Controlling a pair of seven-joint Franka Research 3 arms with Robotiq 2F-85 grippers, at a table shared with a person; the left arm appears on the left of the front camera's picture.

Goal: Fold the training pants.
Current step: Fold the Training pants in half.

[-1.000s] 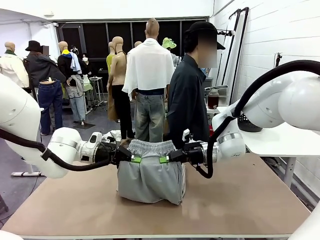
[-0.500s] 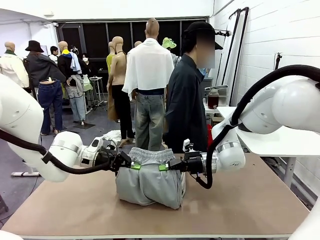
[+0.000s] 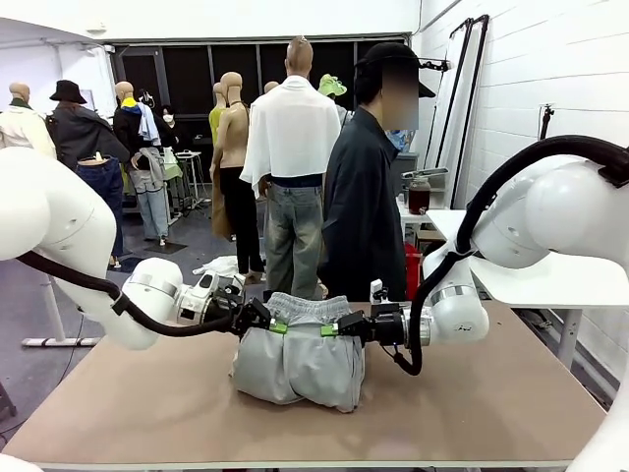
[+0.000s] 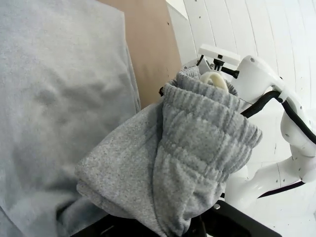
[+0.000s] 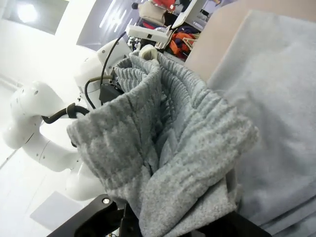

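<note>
Right, the training pants (image 3: pixel 300 359) hang bunched mid-surface (image 3: pixel 491 393), waistband stretched nine-to-three between the left end effector (image 3: pixel 278 327) and right end effector (image 3: pixel 327 330), each pinching a waistband corner, equally near, folded bulk drooping toward six o'clock.

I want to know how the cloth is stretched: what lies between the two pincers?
In the front view, the gathered waistband of the training pants spans from the left pincer to the right pincer.
</note>
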